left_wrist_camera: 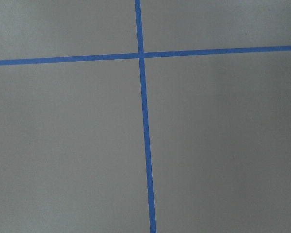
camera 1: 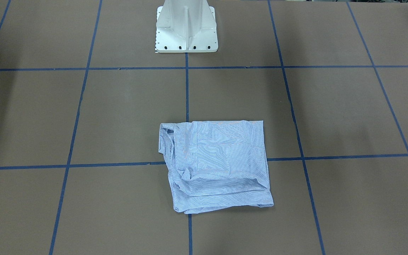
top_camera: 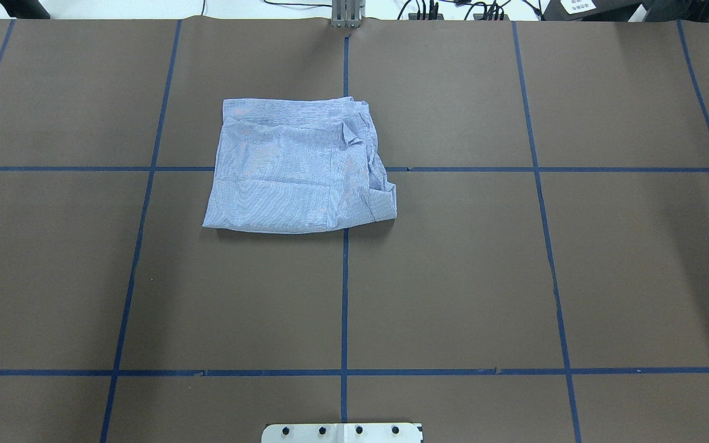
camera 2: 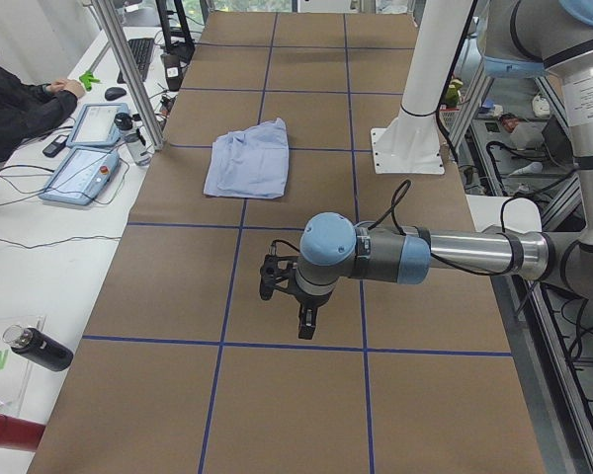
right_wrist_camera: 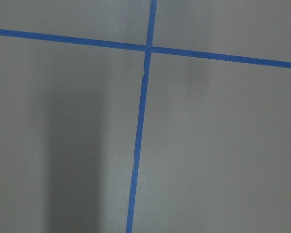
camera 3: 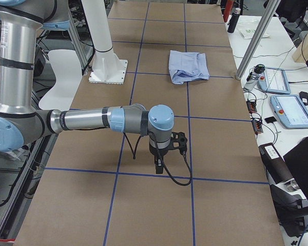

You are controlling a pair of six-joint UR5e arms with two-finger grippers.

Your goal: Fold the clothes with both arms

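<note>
The clothes are one light blue-and-white striped shirt (camera 1: 218, 166), folded into a rough rectangle and lying flat on the brown table, left of centre and toward the far side in the overhead view (top_camera: 293, 169). No gripper touches it. My left gripper (camera 2: 305, 326) hangs over bare table well short of the shirt (camera 2: 247, 158), pointing down. My right gripper (camera 3: 158, 168) hangs likewise at the other end, far from the shirt (camera 3: 189, 66). Both grippers show only in the side views, so I cannot tell whether they are open or shut. Both wrist views show only table and blue tape.
The white pedestal base (camera 1: 186, 32) stands at the robot's side of the table. Blue tape lines (top_camera: 344, 277) grid the brown surface. A person (camera 2: 10, 99) sits at the side bench with tablets (camera 2: 79, 173) and a bottle (camera 2: 40, 348). More pendants (camera 3: 292, 110) lie beside the table.
</note>
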